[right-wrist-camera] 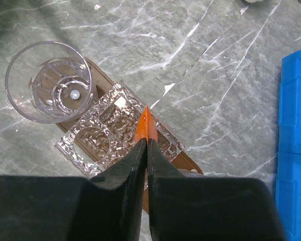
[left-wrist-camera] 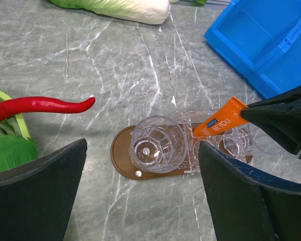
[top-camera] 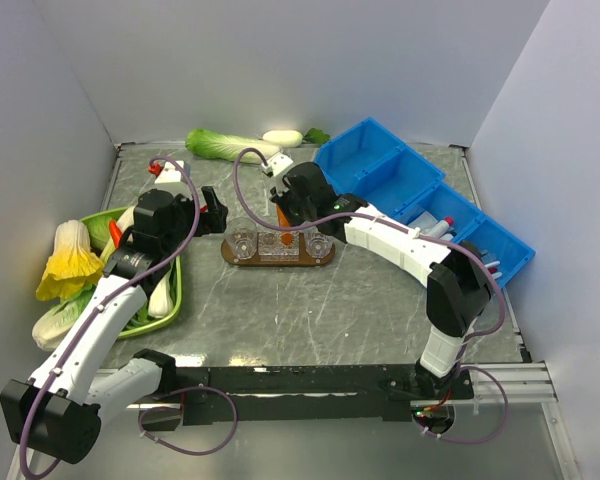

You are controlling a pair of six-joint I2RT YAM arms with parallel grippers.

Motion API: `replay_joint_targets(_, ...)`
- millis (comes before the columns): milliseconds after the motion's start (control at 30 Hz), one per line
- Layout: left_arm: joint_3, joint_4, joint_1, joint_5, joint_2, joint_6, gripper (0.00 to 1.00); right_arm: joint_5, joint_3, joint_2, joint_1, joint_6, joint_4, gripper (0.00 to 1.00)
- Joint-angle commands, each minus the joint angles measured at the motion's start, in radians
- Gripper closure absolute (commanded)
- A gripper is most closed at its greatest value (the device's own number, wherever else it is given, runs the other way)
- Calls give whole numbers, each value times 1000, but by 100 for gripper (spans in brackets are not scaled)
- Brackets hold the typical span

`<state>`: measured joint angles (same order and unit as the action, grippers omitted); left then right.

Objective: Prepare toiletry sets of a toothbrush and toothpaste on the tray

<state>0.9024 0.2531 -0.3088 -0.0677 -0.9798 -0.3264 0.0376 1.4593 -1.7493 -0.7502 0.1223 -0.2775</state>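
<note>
The dark-brown tray [top-camera: 228, 256] lies mid-table and carries clear cups [left-wrist-camera: 158, 143] at its ends and a clear textured holder [right-wrist-camera: 100, 135] in the middle. My right gripper [right-wrist-camera: 146, 148] is shut on the flat end of the orange toothpaste [right-wrist-camera: 145, 125], which stands tilted with its lower end in that holder. The left wrist view shows the toothpaste [left-wrist-camera: 220, 118] slanting down into the holder. My left gripper [left-wrist-camera: 143, 201] hovers wide open with nothing in it, over the table at the tray's left end [left-wrist-camera: 121, 155]. No toothbrush shows in any view.
A green dish [top-camera: 176, 290] piled with vegetables sits at the left, and a red chili [left-wrist-camera: 40, 105] lies beside it. A long cabbage [top-camera: 225, 146] lies at the back. Blue bins [top-camera: 400, 175] line the right side, close behind my right arm.
</note>
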Motion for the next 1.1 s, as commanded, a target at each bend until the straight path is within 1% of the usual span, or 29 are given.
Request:
replay_joint_targets(0,20,-29,2,12,-2,7,3,18,23,11,-5,8,31,81)
replay_joint_targets(100,20,-29,2,12,-2,7,3,18,21,14,-6,7,31,74)
replay_joint_targets(333,20,-29,2,12,-2,7,3,18,19,22,-5,4,31,66)
replay_joint_targets(433,20,-29,0,11,-2,7,3,21,19,27,-5,2,31,58)
replay_joint_targets(533,21,-28,2,8,1,7,3,19,22,34,-5,-6,28,46)
replay_joint_targets(567,21,-26,2,6,1,7,3,15,27,37,-3,-7,21,39)
replay_joint_targets(633,23,-25,2,3,0,7,3,5,26,53,-3,-13,24,33)
replay_joint_targets(667,23,-23,2,0,3,7,3,4,23,59,-5,-15,29,28)
replay_joint_targets(733,26,-20,2,-7,6,7,3,1,19,80,0,-21,29,23)
replay_joint_targets(933,20,-26,2,-29,9,6,3,-22,10,169,18,-41,-12,18)
replay_joint_targets(1067,7,-41,2,-46,24,6,3,-30,-25,296,60,-56,-54,17)
